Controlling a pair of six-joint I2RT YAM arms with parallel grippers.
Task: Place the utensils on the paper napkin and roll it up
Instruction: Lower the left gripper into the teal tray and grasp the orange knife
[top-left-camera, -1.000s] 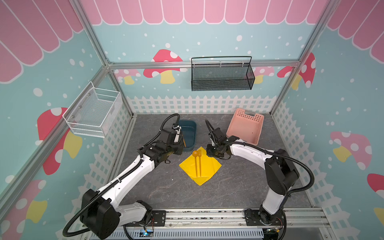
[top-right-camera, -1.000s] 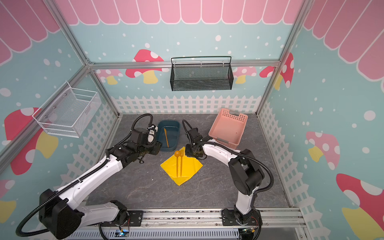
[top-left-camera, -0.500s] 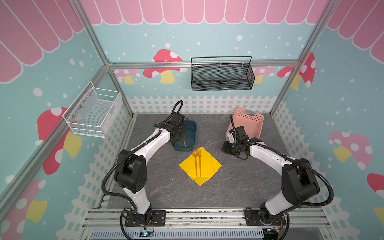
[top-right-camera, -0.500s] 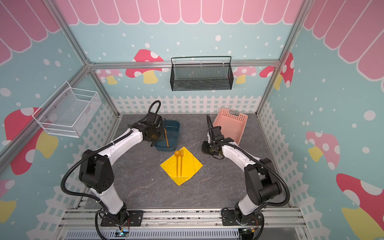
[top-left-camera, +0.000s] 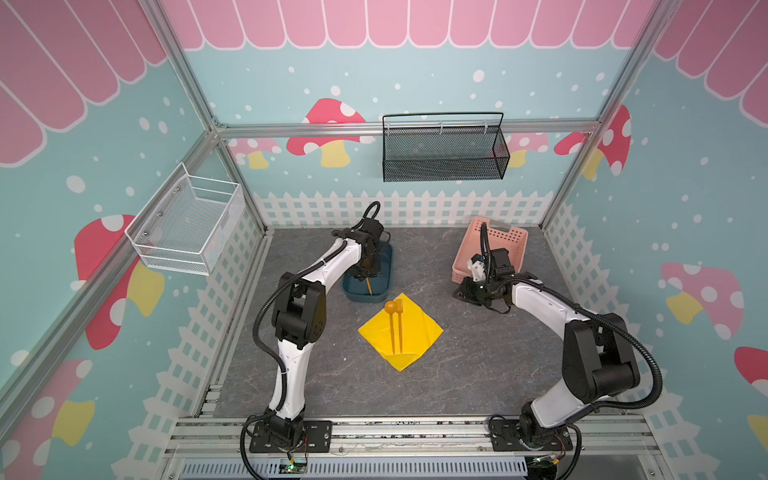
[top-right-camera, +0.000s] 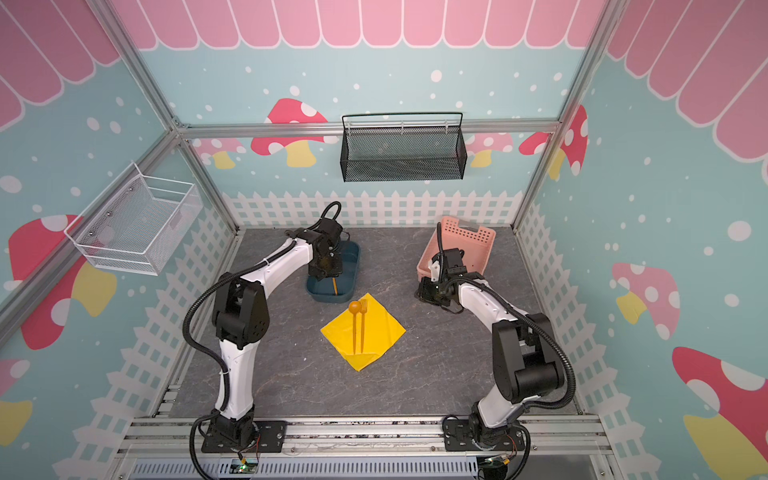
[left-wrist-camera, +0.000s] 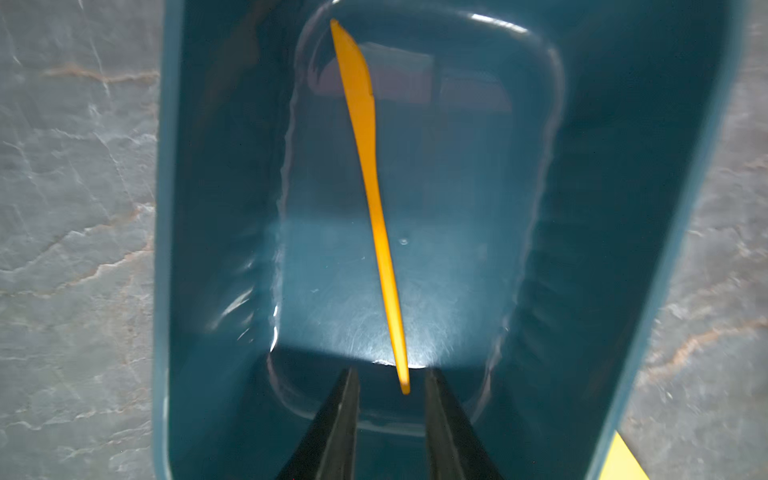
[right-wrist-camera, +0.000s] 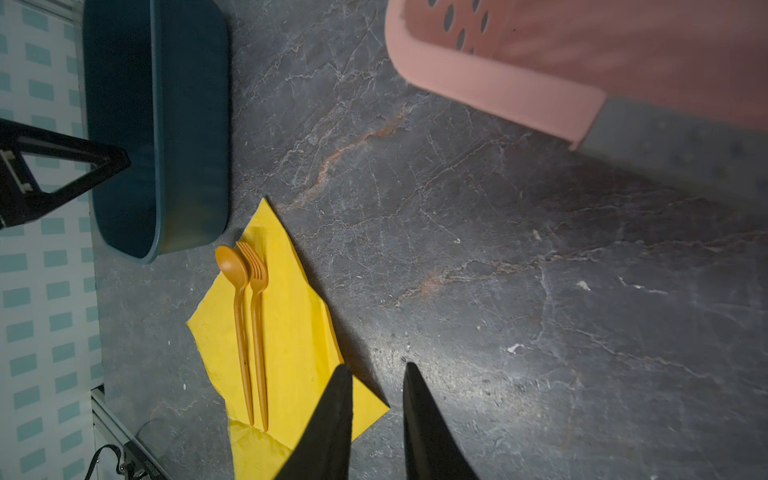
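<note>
No words, numbers, labels or signs can be read anywhere in these pictures.
</note>
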